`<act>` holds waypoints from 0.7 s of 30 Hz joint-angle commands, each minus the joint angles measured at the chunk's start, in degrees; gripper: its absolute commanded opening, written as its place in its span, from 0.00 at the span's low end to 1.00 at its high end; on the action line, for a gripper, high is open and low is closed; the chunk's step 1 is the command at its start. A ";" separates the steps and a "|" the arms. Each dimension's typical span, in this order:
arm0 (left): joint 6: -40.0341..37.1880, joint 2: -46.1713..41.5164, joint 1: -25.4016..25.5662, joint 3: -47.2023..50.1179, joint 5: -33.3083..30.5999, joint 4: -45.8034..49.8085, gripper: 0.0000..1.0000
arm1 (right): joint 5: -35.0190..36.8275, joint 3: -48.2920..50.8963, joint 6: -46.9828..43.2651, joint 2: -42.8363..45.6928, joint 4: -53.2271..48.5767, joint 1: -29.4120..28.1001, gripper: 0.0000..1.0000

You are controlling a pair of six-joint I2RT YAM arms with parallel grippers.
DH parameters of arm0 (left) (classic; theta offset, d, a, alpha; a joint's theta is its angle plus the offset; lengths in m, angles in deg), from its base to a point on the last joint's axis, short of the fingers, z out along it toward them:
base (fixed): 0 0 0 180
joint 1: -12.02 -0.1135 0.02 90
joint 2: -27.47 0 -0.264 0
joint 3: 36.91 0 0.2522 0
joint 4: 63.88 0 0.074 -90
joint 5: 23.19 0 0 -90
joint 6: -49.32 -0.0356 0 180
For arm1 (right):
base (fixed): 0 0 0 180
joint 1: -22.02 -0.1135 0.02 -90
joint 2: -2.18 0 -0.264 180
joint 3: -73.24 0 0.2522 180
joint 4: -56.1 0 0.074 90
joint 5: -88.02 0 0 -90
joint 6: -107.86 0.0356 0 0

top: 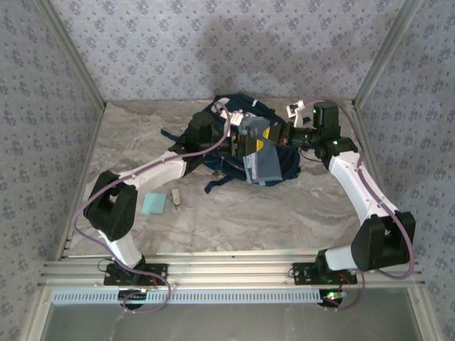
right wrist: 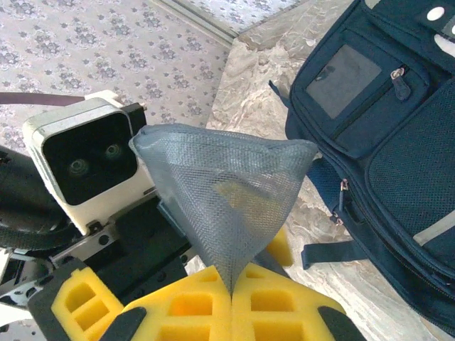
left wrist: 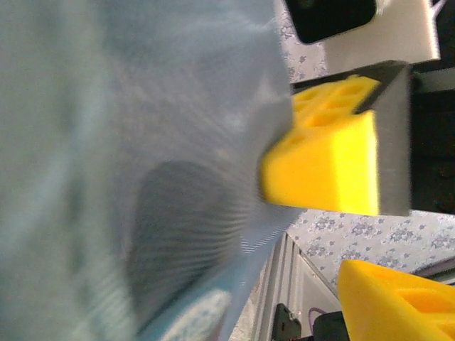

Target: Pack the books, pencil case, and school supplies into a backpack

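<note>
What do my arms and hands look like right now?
The left arm and right arm have white links, black joints and lilac cables alongside. The left hand and right hand have yellow fingers with square cut-outs and black backing.

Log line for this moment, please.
right gripper: shut on pencil case | left gripper: open, beside it | pad, eraser: on table

Pale floral-patterned walls (top: 213, 42) are enclosing the scene from 9 through 12 to 3 o'clock; a grey marbled tabletop (top: 234, 220) is lying under soft light, aluminium rails (top: 227, 268) running along 6 o'clock.
</note>
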 commanded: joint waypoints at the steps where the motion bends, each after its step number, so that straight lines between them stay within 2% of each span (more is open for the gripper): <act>1: 0.00 -0.71 0.28 -0.01 2.56 -2.07 0.62 | -0.82 1.53 0.94 -1.44 1.85 0.28 0.00; 3: 0.04 -0.76 0.24 0.07 2.52 -0.98 0.56 | -0.71 1.62 1.06 -1.86 2.15 0.51 0.00; 6: 0.57 -0.52 0.24 0.32 2.23 -0.24 0.41 | -0.59 1.30 0.81 -2.50 2.19 0.65 0.00; 9: 0.83 -0.32 0.18 0.17 1.55 0.46 0.34 | -0.47 1.12 0.37 -2.81 1.58 0.71 0.00; 12: 0.88 -0.15 0.19 -0.27 0.76 1.56 0.21 | -0.61 1.15 0.04 -2.83 1.17 0.71 0.00; 15: 0.97 -0.15 0.20 -0.93 0.14 2.47 0.22 | -0.82 0.90 -0.53 -2.75 0.54 0.79 0.00; 16: 1.08 -0.15 0.13 -1.12 -0.08 2.79 0.22 | -0.82 0.83 -0.77 -2.72 0.15 0.87 0.06; 19: 1.68 0.03 -0.10 -1.98 -0.98 4.10 0.17 | -0.12 0.87 -1.80 -2.18 -1.00 1.54 0.42; 21: 2.72 0.13 -0.36 -2.30 -1.25 4.28 0.16 | -0.60 1.08 -2.72 -1.54 -1.68 2.77 0.80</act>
